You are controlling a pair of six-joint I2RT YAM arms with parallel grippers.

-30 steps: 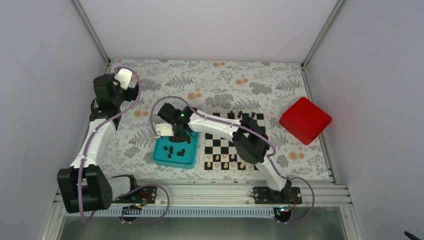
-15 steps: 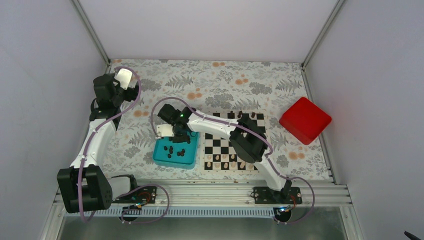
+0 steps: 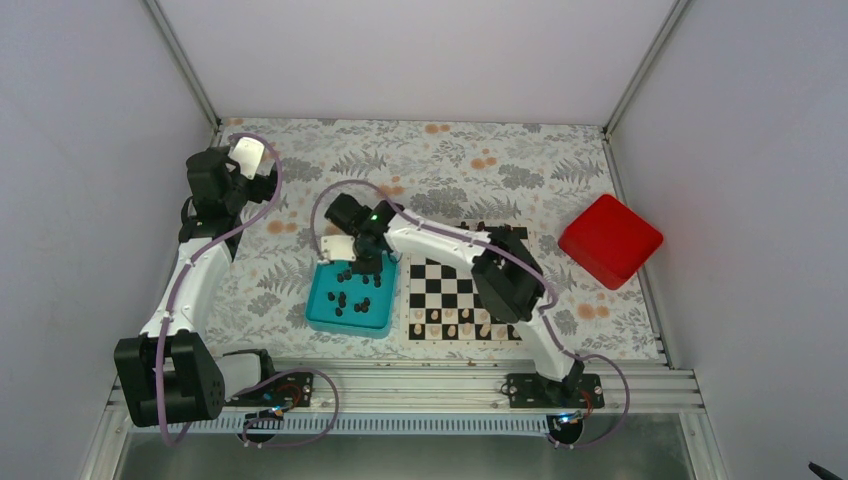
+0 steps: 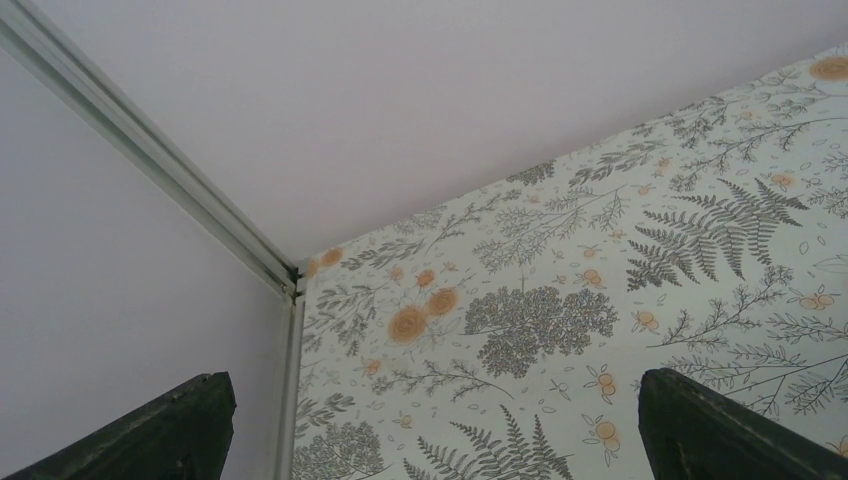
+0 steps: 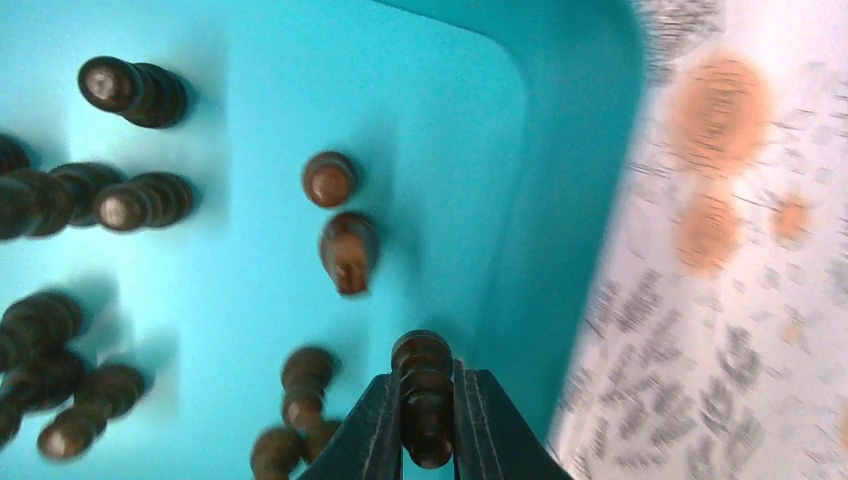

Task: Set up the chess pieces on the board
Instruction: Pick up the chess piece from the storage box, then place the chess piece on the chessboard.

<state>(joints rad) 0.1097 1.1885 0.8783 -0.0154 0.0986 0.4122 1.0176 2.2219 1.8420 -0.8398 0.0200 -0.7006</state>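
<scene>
Desk (image 3: 450, 160) in floral print, pale walls (image 3: 400, 60) around. Board (image 3: 452, 292) just beside teal tray (image 3: 322, 312). Right tool (image 5: 428, 405) pinching dark chess piece (image 5: 424, 370) over tray. Left tool (image 4: 440, 425) spread wide, holding nothing.

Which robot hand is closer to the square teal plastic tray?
The right. The right gripper hangs over the teal tray, pinching a small dark chess piece; the left gripper is far off, near the flowery table's back-left corner.
</scene>
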